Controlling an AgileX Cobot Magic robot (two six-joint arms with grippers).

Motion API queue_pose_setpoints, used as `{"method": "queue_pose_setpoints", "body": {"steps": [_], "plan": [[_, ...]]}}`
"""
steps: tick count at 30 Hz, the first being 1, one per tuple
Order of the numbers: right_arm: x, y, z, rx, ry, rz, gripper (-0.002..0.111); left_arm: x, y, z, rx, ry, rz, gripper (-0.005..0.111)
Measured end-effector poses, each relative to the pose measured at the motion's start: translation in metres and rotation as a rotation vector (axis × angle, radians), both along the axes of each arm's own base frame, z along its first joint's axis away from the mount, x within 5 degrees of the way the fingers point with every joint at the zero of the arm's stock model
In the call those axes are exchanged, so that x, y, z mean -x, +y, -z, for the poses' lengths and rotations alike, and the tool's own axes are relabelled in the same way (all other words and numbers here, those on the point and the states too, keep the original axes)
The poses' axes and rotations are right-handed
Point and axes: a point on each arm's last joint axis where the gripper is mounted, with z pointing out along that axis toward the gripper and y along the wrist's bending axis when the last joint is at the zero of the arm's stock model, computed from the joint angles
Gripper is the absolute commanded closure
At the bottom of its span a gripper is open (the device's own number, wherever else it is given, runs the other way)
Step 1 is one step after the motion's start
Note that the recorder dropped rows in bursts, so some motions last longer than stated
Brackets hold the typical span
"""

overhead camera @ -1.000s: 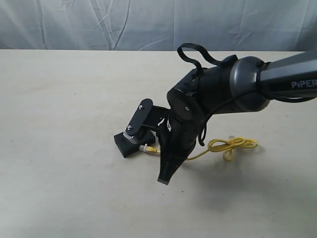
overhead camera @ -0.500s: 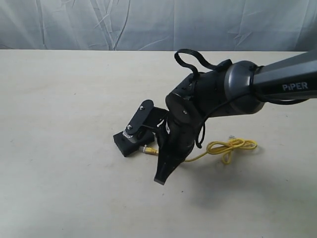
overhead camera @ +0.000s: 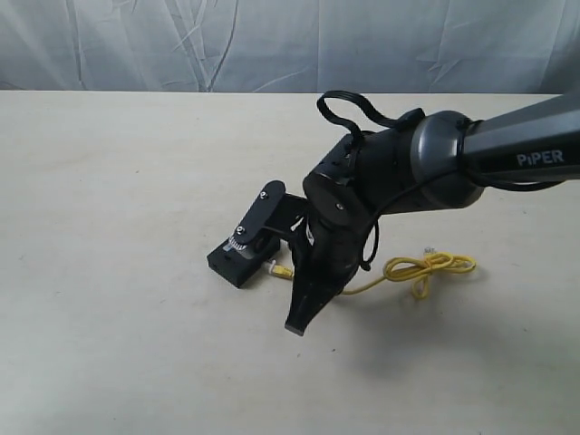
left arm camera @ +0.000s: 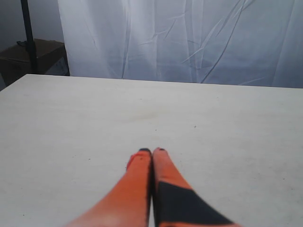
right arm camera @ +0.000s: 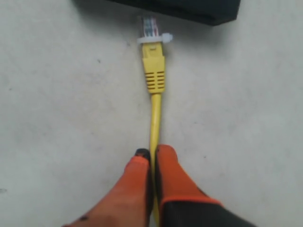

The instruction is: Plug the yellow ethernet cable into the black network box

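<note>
The black network box [overhead camera: 234, 264] lies flat on the table, and its edge shows in the right wrist view [right arm camera: 182, 8]. The yellow ethernet cable [right arm camera: 155, 111] runs straight out from my right gripper [right arm camera: 152, 152], which is shut on the cord a short way behind the boot. Its clear plug [right arm camera: 150, 27] points at the box's side, very close; I cannot tell whether it touches. In the exterior view the plug [overhead camera: 280, 269] sits beside the box, and the knotted loop [overhead camera: 430, 266] trails to the right. My left gripper [left arm camera: 152, 150] is shut on nothing above bare table.
The right arm [overhead camera: 408, 168] reaches across from the right and hides the middle stretch of cable. A black mount [overhead camera: 258, 211] on its wrist hangs over the box. White cloth backs the table's far edge [left arm camera: 189, 83].
The right arm has shifted a little, carrying the cable slightly to the right. The plug end still sits beside the box. The box has stayed about where it was.
</note>
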Motion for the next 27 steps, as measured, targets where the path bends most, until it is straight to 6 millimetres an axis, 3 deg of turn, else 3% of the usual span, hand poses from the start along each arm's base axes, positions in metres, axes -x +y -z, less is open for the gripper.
{"method": "queue_pose_setpoints", "body": {"steps": [13, 20, 24, 27], "plan": [[0.002, -0.005, -0.021, -0.016, -0.015, 0.026, 0.109, -0.001, 0.001, -0.005, -0.043, -0.06, -0.005, 0.107], [-0.002, -0.009, -0.021, -0.025, -0.009, 0.055, 0.109, 0.002, 0.003, -0.037, 0.093, -0.422, -0.03, 0.107], [-0.005, -0.005, -0.022, -0.075, -0.037, 0.058, 0.109, -0.005, 0.001, -0.063, 0.096, -0.273, -0.013, 0.107], [-0.007, -0.002, -0.023, -0.122, -0.048, 0.075, 0.109, -0.034, 0.001, -0.102, -0.017, -0.064, -0.004, 0.107]]}}
